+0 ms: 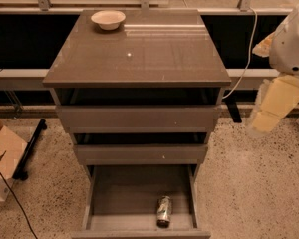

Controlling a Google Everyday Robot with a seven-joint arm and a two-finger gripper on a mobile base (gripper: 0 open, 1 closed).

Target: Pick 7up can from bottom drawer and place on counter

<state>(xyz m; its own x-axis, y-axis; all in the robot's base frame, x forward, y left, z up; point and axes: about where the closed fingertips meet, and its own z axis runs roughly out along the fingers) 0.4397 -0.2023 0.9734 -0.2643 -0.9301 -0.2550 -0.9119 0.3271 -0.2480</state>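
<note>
The gripper (274, 106) hangs right of the cabinet (139, 118), fully open. The 7up can (164, 211) lies front-right in the open bottom drawer (109, 193): best come straight down and grip across its sides.

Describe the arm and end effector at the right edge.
The arm is a rounded white housing with small dark vent slots on its side. Below it, off the right side of the cabinet, the end effector is pale cream-yellow and blocky. No cables or lettering show on either.
</note>
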